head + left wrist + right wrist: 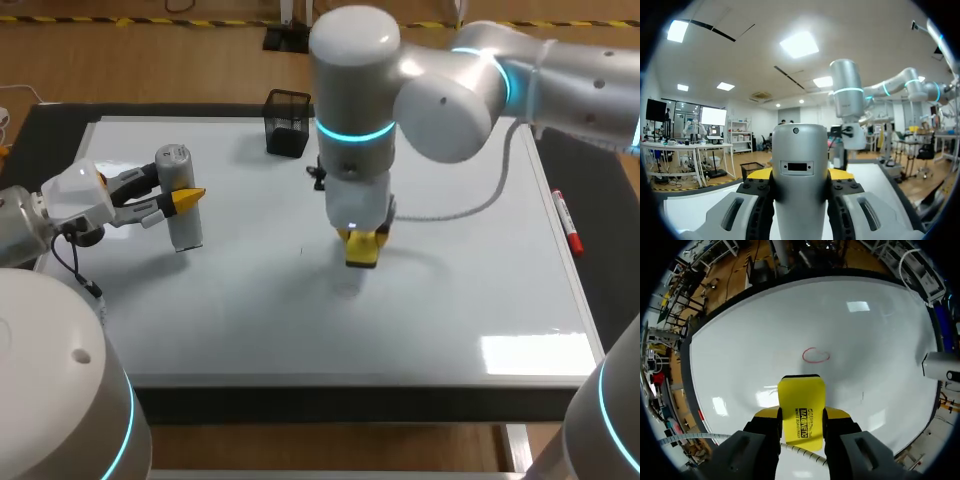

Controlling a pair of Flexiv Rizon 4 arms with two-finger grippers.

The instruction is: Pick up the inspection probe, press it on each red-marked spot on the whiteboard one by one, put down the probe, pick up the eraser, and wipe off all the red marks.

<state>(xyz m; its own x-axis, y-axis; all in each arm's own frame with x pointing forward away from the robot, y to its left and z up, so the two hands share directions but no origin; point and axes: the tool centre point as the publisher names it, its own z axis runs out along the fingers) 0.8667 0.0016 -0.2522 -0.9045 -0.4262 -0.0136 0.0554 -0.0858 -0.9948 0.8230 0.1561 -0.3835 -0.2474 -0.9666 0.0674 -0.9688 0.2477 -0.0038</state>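
The whiteboard (480,300) was smooth and glossy, throwing back the ceiling lights. The inspection probe (186,230) in my left gripper (800,175) looked like satin grey metal, softly sheened. The eraser (801,395) in my right gripper (801,413) was smooth yellow plastic. The pen holder (287,123) was black wire mesh, and the table (610,260) was matt black.

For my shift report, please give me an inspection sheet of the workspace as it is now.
Surface: whiteboard, one red mark ahead of the eraser.
Job's things: inspection probe upright in left pincer; eraser in right pincer, over the board.
Clutter: black mesh pen holder on board; red marker beside it.
Pincers: both shut on those things.
Cables: white coiled cable over the board; black cable by left pincer.
Surroundings: dark table round the board.
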